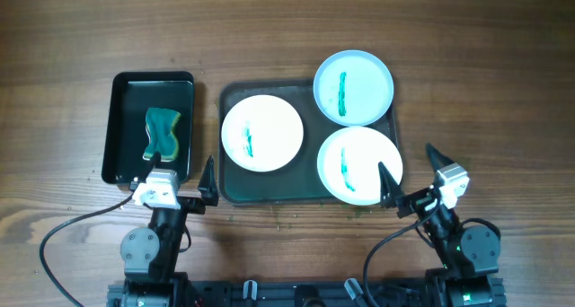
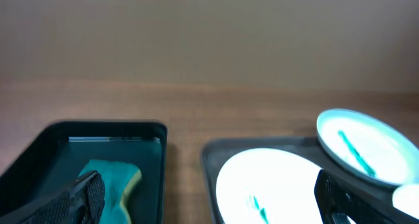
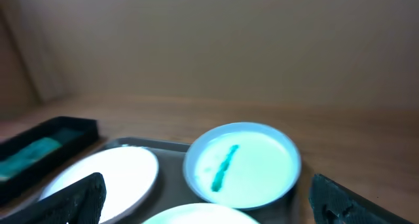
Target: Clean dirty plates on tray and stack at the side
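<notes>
Three white plates lie on the dark tray point(image 1: 230, 192), each with a green streak. One plate point(image 1: 261, 133) is at the left, one point(image 1: 359, 164) at the front right, and one point(image 1: 353, 87) at the back right overhanging the tray's rim. My left gripper point(image 1: 178, 183) is open and empty, near the table's front between the small black tray and the big tray. My right gripper point(image 1: 411, 177) is open and empty at the front right plate's near edge. The left wrist view shows the left plate point(image 2: 275, 188); the right wrist view shows the back plate point(image 3: 242, 165).
A smaller black tray point(image 1: 117, 127) at the left holds a green sponge point(image 1: 162, 133), which also shows in the left wrist view point(image 2: 114, 178). Bare wooden table lies to the right of the big tray and behind it.
</notes>
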